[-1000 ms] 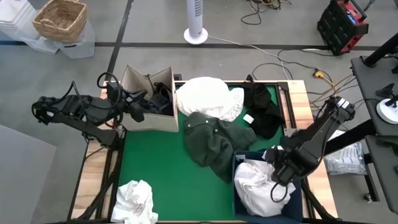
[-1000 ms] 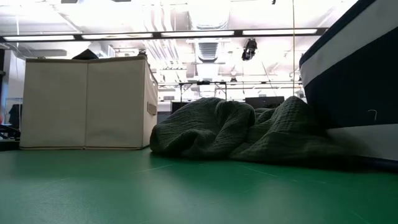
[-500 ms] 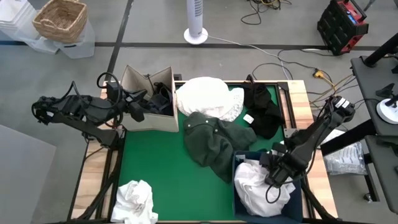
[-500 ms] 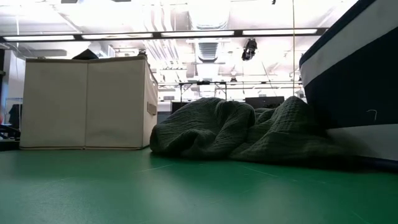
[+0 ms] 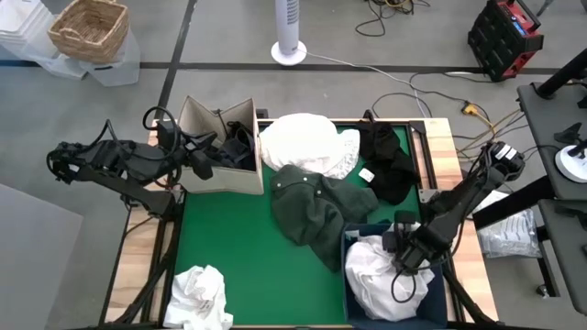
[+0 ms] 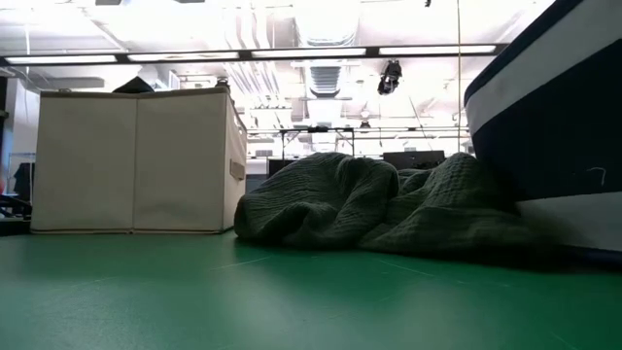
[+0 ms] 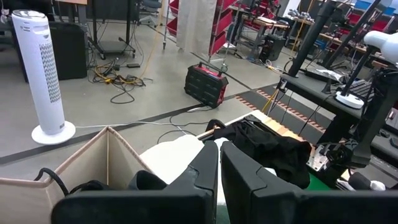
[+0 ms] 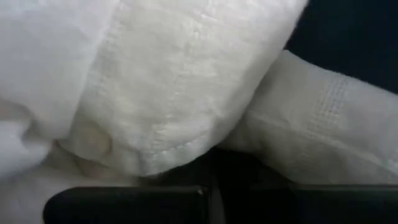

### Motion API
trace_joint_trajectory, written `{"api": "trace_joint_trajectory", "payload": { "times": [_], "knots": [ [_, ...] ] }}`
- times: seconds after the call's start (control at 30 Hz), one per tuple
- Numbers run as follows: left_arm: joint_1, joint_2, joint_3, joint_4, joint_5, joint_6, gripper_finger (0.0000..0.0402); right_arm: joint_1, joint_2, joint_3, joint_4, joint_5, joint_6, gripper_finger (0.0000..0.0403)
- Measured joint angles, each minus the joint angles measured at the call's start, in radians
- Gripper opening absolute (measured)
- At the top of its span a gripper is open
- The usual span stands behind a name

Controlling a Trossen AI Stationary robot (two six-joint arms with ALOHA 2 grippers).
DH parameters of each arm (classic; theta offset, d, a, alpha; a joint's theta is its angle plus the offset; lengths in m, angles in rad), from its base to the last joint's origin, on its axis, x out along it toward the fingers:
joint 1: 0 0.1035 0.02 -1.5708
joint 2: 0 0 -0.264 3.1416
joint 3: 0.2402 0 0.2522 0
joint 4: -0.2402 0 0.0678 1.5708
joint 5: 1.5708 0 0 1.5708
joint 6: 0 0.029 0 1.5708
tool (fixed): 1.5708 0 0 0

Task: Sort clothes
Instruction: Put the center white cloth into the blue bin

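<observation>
Several clothes lie on the green table: a white one at the far middle, a black one at the far right, a dark green one in the middle, and a white one at the near left. More white clothes fill the navy bin. My right gripper is shut and points down into that bin. My left gripper hangs shut and empty at the beige box, which holds dark clothes. My right gripper comes from above, pointing down, and its shut fingers meet the top of the white clothes in the navy bin. A hemmed fold bulges right at the fingertips. The fingers themselves hide the exact spot of contact.
The beige box stands at the table's far left, the navy bin at its near right. Bare green table lies between them, toward the near edge. Wooden strips edge the table's sides. A tower fan and cables stand on the floor beyond.
My right gripper has come down into the navy bin onto the white clothes, staying shut and rolling a little about its own axis. The clothes on the table lie as before.
</observation>
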Motion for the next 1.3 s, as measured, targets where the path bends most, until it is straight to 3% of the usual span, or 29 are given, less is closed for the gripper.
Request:
{"api": "trace_joint_trajectory", "payload": {
  "times": [0.13, 0.57, 0.73, 0.8, 1.03, 1.3],
  "knots": [
    [0.000, 0.000, 0.000, 0.000, 0.000, 0.000, 0.0000, 0.004, -0.024, 0.049, -0.039, -0.023, 0.047, 0.0012],
    [0.000, 0.000, 0.000, 0.000, 0.000, 0.002, 0.0000, 0.005, -0.068, 0.373, -0.472, -0.067, 0.220, 0.0012],
    [0.000, 0.000, 0.000, 0.000, 0.000, 0.002, 0.0000, 0.005, -0.158, 0.474, -0.514, -0.045, 0.336, 0.0012],
    [0.000, 0.000, 0.000, 0.000, 0.000, 0.010, 0.0000, 0.005, -0.199, 0.502, -0.502, -0.009, 0.290, 0.0013],
    [0.000, 0.000, 0.000, 0.001, 0.000, 0.036, 0.0000, 0.004, -0.281, 0.494, -0.503, 0.064, -0.101, 0.0013],
    [0.000, 0.000, 0.000, 0.004, 0.001, 0.036, 0.0000, 0.004, -0.279, 0.399, -0.511, 0.062, -0.123, 0.0029]
  ]
}}
